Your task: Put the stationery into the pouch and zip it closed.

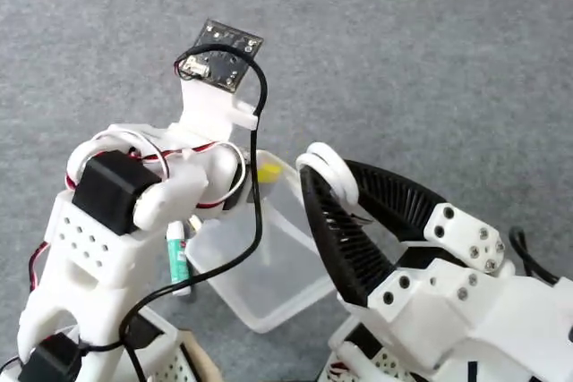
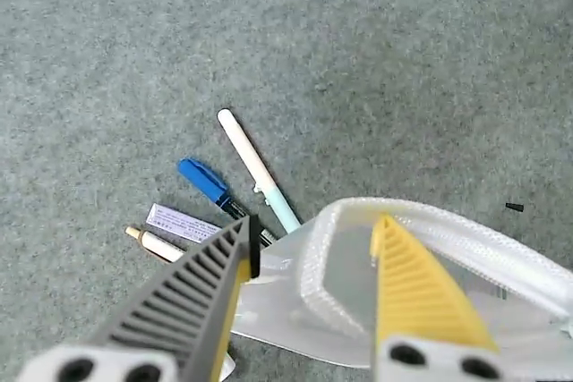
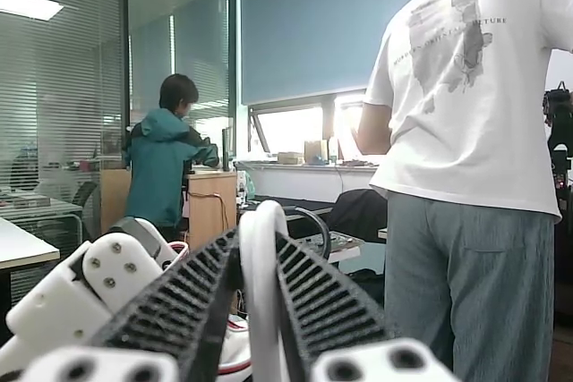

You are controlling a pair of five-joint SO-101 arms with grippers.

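The clear plastic pouch (image 1: 269, 279) lies on the grey table between the two arms, its white zip rim (image 2: 430, 221) standing open. My right gripper (image 1: 315, 169) is shut on that rim (image 3: 260, 248) and holds it lifted, pointing up at the room. My left gripper (image 2: 313, 239) hangs open just above the pouch mouth, one yellow finger (image 1: 268, 170) showing past the arm. Beside the pouch lie a white pen with a pale teal end (image 2: 258, 170), a blue pen (image 2: 208, 182), a small labelled white stick (image 2: 182, 222) and a cream pen (image 2: 154, 242). A green-and-white glue stick lies at the pouch's left edge.
Grey felt (image 1: 430, 69) covers the table, bare toward the far side. A black cable (image 1: 258, 176) runs from the left wrist camera board (image 1: 220, 55) across the pouch. People stand in the room behind, away from the table.
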